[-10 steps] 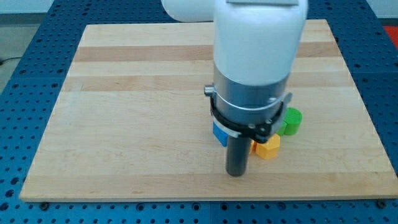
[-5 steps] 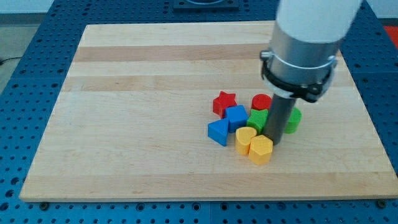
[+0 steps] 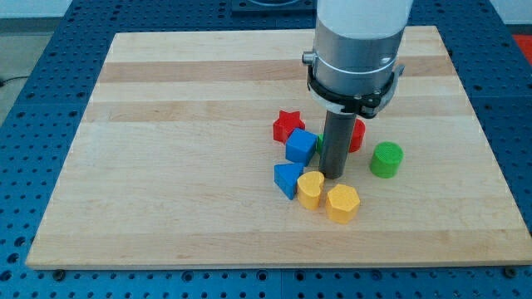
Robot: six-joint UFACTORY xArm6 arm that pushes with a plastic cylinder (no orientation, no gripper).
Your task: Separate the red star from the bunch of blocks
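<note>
My tip has no gripper and holds nothing; it stands on the table inside the bunch, just right of the blue cube, above the yellow heart. The red star lies at the bunch's upper-left edge, touching the blue cube. It looks light, rigid and easy to slide; I judge its lower-right flank the place to push. Flat and symmetric, it has no long axis.
</note>
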